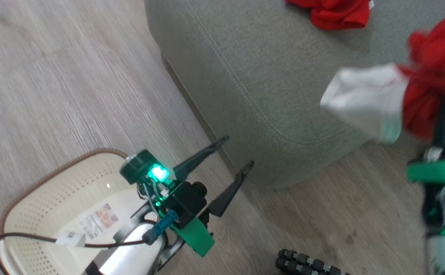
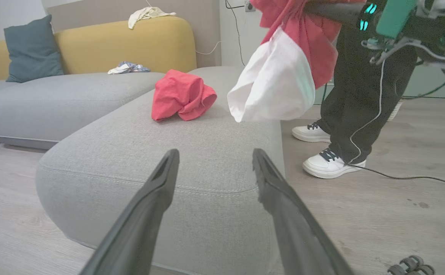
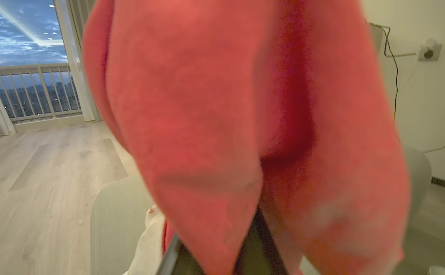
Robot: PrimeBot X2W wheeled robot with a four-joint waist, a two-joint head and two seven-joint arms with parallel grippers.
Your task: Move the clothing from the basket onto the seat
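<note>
1. My right gripper (image 1: 444, 114) is clamped on a bundle of red and white clothing (image 1: 428, 84), which hangs above the seat (image 1: 253, 76) edge.
2. Another red piece (image 1: 337, 15) lies on the seat.
3. My left gripper (image 1: 238, 151) stands wide, holding nothing, between the basket (image 1: 46, 191) and the seat.

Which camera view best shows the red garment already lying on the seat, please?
The left wrist view: the red garment lies whole and crumpled on the seat. The head view crops it at the top edge.
</note>
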